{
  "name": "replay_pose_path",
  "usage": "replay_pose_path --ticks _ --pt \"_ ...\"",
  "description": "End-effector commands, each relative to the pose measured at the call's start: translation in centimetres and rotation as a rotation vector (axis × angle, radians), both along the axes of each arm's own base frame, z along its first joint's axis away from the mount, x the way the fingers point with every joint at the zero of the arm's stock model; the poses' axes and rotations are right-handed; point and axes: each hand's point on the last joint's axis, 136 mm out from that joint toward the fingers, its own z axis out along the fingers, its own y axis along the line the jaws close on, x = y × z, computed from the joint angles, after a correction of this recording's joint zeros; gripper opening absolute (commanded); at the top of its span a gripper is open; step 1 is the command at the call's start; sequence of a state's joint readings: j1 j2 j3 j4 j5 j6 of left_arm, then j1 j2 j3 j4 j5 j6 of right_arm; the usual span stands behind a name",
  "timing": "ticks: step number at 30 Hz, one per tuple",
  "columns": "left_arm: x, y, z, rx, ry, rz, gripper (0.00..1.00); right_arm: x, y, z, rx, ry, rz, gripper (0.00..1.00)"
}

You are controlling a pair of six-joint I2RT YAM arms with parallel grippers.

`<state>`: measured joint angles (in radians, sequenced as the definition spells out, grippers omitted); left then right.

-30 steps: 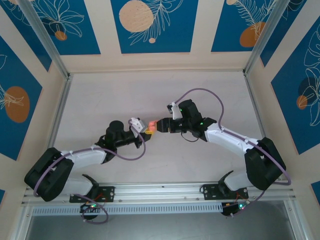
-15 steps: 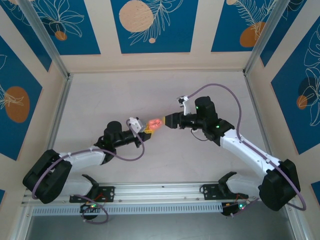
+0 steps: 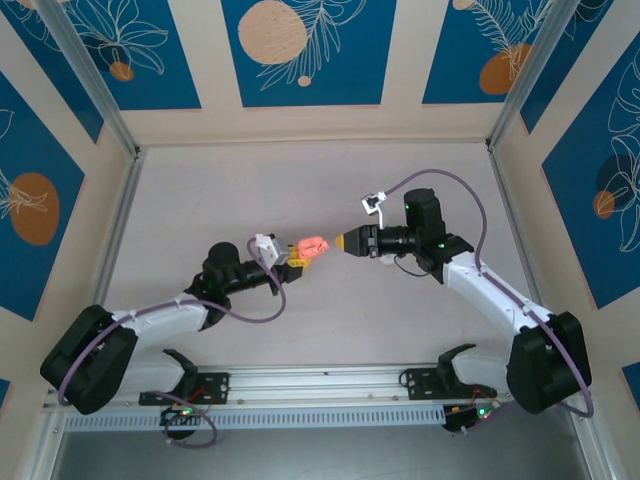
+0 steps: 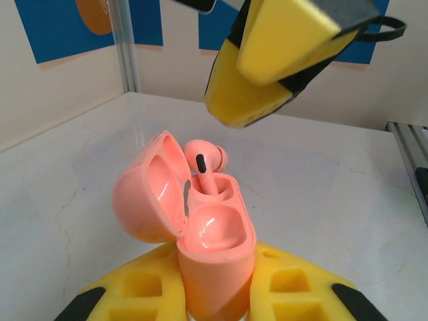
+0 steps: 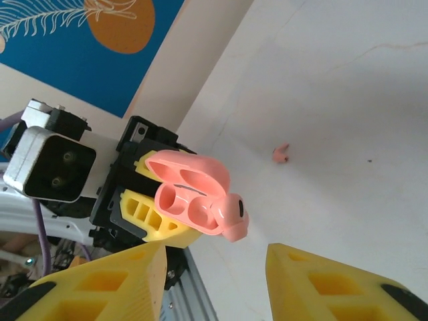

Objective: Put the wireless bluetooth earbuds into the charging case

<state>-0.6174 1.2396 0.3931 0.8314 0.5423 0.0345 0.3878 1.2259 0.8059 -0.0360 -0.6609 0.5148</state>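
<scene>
Left claw (image 4: 214, 297) pinches case (image 4: 215, 251) at its base, lid open, mid-workspace. Seated bud (image 4: 204, 159) sticks up proud in the far slot. Loose bud (image 5: 281, 153) lies on table (image 5: 354, 100). Right claw (image 5: 215, 284) spread, empty. Buds look light, hard and slick: pinch the head gently.

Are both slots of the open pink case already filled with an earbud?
No, one earbud stands in the far slot of the case, while the near slot is bare.

light: bright, even | shad: soft, faint | glare: sheen on charging case (image 4: 215, 267) | focus: mostly sharp
</scene>
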Motion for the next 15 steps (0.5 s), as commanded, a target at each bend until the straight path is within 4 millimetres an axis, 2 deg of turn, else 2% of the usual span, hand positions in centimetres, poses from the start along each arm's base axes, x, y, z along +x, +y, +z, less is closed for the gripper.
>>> replay_pose_path --ticks 1,15 --pt "-0.8 -0.3 1.9 -0.04 -0.05 -0.036 0.11 -0.4 0.8 1.8 0.062 -0.01 0.074 0.4" --pt "-0.7 -0.1 2.2 -0.029 -0.058 -0.027 0.11 -0.4 2.5 1.4 0.073 0.019 0.133 0.31"
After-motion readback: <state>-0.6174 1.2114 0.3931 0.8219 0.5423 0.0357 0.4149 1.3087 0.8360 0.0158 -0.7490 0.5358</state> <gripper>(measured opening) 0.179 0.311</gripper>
